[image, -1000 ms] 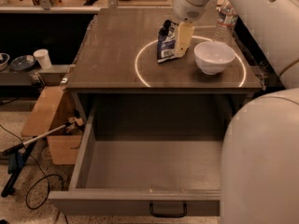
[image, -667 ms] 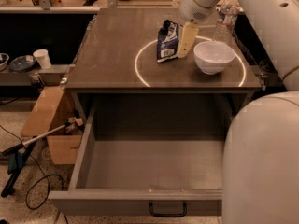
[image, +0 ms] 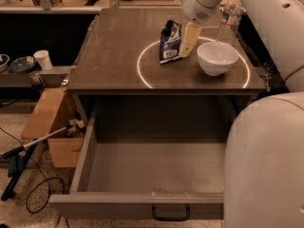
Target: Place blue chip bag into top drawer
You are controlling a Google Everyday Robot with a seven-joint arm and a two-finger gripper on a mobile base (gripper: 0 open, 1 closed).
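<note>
Camera view. The desk (image: 118,61) is seen from its front edge, with the robot's white body (image: 266,165) filling the lower right. The blue chip bag (image: 170,42) stands upright and a little tilted on the desk top, near the middle of the back half, just inside a thin white ring (image: 142,72) marked on the surface. The gripper (image: 184,45) reaches down from the back right corner and lies against the bag's right side; whether it grips the bag or merely touches it cannot be told. A white bowl (image: 217,57) sits just right of the gripper, apart from the bag. A clear water bottle (image: 229,18) stands at the back right corner. Below the front edge, the top drawer (image: 137,205) is pulled fully out, its black handle (image: 170,213) centred on the front panel. Left of the desk, a cardboard box (image: 52,122) rests on the floor and a white cup (image: 43,59) stands on a low shelf.
</note>
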